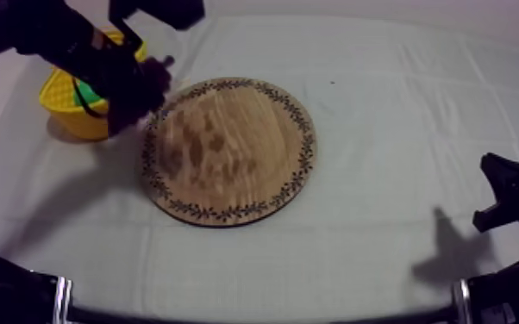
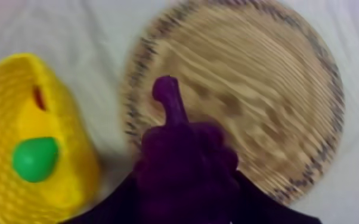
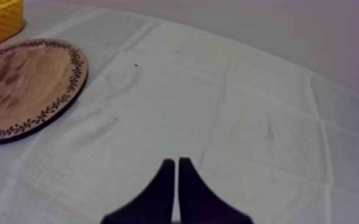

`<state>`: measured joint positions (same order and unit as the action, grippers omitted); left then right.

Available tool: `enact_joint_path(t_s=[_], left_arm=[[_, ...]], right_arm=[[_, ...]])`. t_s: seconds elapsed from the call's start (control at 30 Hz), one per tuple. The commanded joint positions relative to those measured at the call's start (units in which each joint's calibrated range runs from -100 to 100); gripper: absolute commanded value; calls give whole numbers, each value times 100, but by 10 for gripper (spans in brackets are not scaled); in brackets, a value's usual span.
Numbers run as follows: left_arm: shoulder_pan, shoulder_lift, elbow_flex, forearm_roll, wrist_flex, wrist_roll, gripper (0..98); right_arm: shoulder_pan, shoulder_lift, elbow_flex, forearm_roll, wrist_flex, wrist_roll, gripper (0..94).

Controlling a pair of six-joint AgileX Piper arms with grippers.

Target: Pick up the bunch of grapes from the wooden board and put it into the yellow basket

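**Grapes held at the board's left edge**

From above, my left arm masks its load between the wooden board [image 1: 228, 151] and the yellow basket [image 1: 65, 108]. The left wrist view shows my left gripper [image 2: 186, 198] clamped round the bunch of grapes [image 2: 185, 161], near a green fruit [image 2: 34, 158] in the basket. My right gripper [image 3: 176, 170] is closed on nothing, over the cloth at the right.

Purple grapes [image 2: 185, 173], yellow basket [image 2: 3, 101], tan board [image 2: 265, 89] (dark-patterned rim)

Left gripper [image 1: 140, 90] clamped round bunch of grapes [image 2: 185, 167], right gripper [image 3: 176, 162] closed, resting low
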<state>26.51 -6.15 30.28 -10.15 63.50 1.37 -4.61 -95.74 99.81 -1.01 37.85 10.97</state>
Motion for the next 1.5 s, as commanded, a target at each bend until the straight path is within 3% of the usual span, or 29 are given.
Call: enact_joint_path(t_s=[0.0, 0.23, 0.53, 0.83, 1.2, 1.33, 1.47], left_arm=[[-320, 7, -179, -26, -37, -34, 442], [-1066, 440, -968, -87, -275, -118, 440], [-1717, 1379, -1709, -230, -750, 60, 419], [-2065, 2135, -1941, -266, -817, 242, 402], [-2125, 2400, -1655, -181, -916, 260, 401], [-2126, 2344, -1621, -172, -904, 240, 451], [-2131, 2228, -1594, -154, -829, 213, 680]], right_arm=[[2, -1, -3, 1, -3, -1, 4], [2, -1, -3, 1, -3, -3, 4], [2, -1, -3, 1, -3, -1, 4], [2, -1, -3, 1, -3, -6, 4], [2, -1, -3, 1, -3, -6, 4], [2, -1, -3, 1, -3, -6, 4], [2, -1, -3, 1, -3, -6, 4]])
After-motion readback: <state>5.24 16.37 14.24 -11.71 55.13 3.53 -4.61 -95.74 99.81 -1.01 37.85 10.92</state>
